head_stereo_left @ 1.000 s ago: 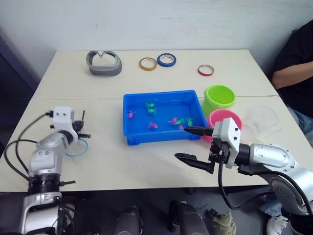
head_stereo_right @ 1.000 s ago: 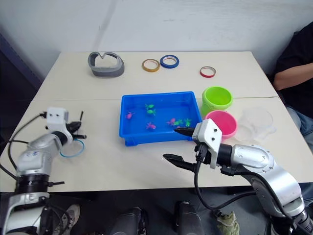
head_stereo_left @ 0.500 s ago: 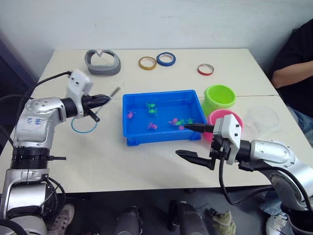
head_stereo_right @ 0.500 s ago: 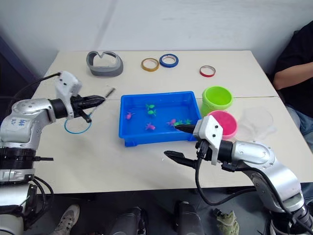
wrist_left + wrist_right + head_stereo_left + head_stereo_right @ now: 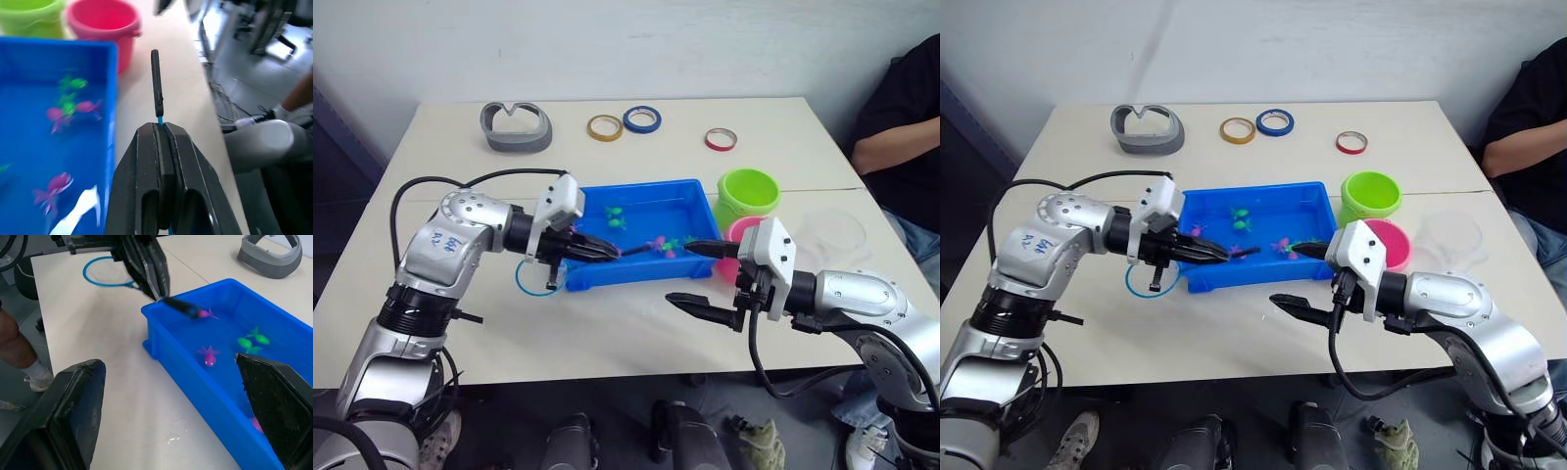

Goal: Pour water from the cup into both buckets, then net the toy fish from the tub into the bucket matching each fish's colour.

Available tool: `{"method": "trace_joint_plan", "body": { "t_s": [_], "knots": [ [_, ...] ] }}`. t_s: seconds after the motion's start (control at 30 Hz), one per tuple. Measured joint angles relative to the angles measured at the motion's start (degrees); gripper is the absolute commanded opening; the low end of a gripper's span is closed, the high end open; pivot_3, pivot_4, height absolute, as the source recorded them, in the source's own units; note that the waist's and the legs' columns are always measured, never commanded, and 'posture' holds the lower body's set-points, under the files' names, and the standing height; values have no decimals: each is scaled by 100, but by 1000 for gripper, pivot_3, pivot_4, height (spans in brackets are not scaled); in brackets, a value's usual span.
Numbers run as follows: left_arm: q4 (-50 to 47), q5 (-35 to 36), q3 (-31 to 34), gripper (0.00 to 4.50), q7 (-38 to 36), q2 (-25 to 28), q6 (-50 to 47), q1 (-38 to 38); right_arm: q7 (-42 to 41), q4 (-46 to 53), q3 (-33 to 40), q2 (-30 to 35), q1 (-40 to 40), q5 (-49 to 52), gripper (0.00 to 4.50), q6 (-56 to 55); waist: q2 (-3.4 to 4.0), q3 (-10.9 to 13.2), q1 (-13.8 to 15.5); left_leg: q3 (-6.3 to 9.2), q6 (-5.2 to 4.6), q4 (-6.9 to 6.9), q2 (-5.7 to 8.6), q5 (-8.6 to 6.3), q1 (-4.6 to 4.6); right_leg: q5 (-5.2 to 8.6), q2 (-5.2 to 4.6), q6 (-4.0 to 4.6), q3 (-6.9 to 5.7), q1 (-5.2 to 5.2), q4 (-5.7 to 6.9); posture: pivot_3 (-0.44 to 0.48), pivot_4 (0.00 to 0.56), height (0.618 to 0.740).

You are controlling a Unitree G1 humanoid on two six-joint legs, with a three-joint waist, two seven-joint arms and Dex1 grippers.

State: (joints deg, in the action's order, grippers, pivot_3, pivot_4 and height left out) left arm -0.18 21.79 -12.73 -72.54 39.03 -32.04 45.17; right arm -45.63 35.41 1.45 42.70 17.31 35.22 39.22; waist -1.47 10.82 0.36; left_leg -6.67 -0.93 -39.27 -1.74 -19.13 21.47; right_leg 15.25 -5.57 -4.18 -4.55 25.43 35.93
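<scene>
The blue tub sits mid-table with pink fish and green fish in water. Right of it stand the lime green bucket and the pink bucket, which is partly hidden behind my right arm. A clear cup stands further right. My left gripper is shut on the thin handle of a net. The handle's black end points to the right across the tub's front, and the blue hoop trails on the table behind the gripper. My right gripper hovers open at the tub's front right corner.
At the table's far side lie a grey curved band and three tape rings: yellow, blue and red. A person sits at the right edge. Bare table stretches in front of the tub.
My left arm has swung from the table's left side to the tub, carrying the net with it. The right gripper has stayed open near the tub's front right corner.
</scene>
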Motion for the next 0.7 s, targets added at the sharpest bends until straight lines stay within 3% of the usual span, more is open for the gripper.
{"method": "trace_joint_plan", "body": {
  "t_s": [0.3, 0.7],
  "knots": [
    [24, -169, -419, 76, -686, -262, 665, 127, 7, -28, -34, 0, 195, 17, 4500, 251, 0, 0, -28, 0, -3, -2, 1, 2, 1, 0, 0, 0, -1, 0, -1, 0, 150, 713],
    [235, -398, -537, 76, -765, -676, 1036, 294, -18, 126, -320, -1, 263, 241, 4500, 703, 0, 0, -36, 2, -7, -9, 2, 3, 2, -2, -1, -3, 1, -1, 3, 0, 150, 713]
  ]
}}
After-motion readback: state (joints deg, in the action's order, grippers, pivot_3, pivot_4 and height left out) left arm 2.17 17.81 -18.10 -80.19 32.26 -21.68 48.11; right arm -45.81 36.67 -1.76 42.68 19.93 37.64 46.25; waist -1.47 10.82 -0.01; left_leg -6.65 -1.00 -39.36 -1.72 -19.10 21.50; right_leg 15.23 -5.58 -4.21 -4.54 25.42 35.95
